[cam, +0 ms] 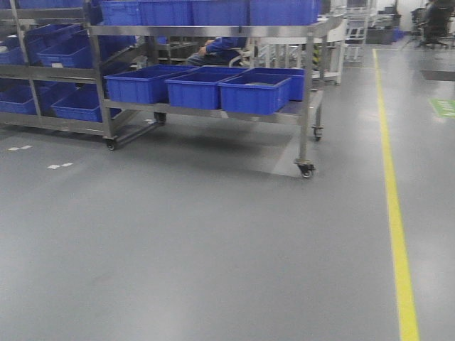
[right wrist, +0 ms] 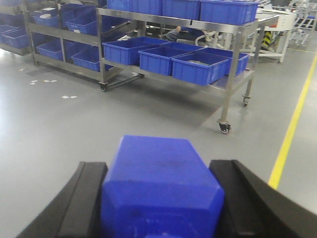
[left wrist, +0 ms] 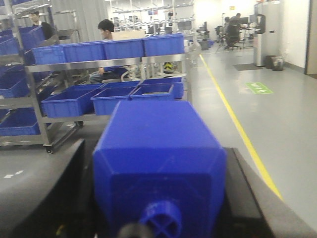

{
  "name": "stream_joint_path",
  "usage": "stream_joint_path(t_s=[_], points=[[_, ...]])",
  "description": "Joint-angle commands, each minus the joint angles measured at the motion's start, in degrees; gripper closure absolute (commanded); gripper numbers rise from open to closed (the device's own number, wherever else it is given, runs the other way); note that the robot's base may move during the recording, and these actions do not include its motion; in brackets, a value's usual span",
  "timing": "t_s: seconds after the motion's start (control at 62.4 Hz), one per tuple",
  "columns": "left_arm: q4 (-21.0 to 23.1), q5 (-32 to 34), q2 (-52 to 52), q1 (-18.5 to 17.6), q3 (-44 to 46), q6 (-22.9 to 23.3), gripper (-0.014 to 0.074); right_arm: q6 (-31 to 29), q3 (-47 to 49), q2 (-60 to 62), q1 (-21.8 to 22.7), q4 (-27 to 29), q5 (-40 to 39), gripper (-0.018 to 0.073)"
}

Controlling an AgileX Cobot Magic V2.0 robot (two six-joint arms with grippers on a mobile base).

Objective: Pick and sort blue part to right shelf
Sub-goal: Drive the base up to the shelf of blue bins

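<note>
Where the left wrist view looks down on the left hand (left wrist: 158,168), its two black fingers (left wrist: 44,193) pinch a blue part (left wrist: 158,139) from either side. The part is a faceted block with a round, cross-marked stub at its near end. The right hand (right wrist: 161,198) is likewise closed on a second blue part (right wrist: 158,168), its black fingers (right wrist: 74,203) pressed to both flanks. Both parts are held above the grey floor (cam: 178,234), well apart from the right shelf (cam: 213,31).

That shelf is a steel-framed rack on casters (cam: 306,169), standing across open floor from the hands. Along the front edge of its lower tier sit three large blue bins (cam: 254,96), touching or nearly so. The rightmost one is near the right front post, and more bins stand behind them. A further row of blue bins (cam: 213,11) lines the upper tier. Behind the shelf a person in blue (cam: 224,48) is seated, partly hidden by the frame.

To the left stands another rack (cam: 43,71), also loaded with blue bins. Small white tape marks (cam: 60,166) lie on the floor in front of it. A yellow line (cam: 394,213) runs along the floor past the shelf's right end, with a green floor marking (cam: 444,106) beyond it.
</note>
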State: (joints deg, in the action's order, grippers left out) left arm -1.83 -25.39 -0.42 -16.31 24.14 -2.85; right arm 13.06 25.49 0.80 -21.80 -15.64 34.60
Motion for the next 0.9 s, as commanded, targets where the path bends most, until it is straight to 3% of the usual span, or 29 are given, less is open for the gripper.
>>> stream_joint_path(t_s=[0.0,0.881], points=[[0.05,5.25,0.18,-0.25,1.42,0.11,0.0281,-0.39,1.53,-0.72,-0.09,-1.23,-5.39,0.0273],[0.05,5.25,0.18,-0.37,1.42,0.11,0.0281,-0.39,1.53,-0.66,-0.09,-1.23,-5.40,0.0273]])
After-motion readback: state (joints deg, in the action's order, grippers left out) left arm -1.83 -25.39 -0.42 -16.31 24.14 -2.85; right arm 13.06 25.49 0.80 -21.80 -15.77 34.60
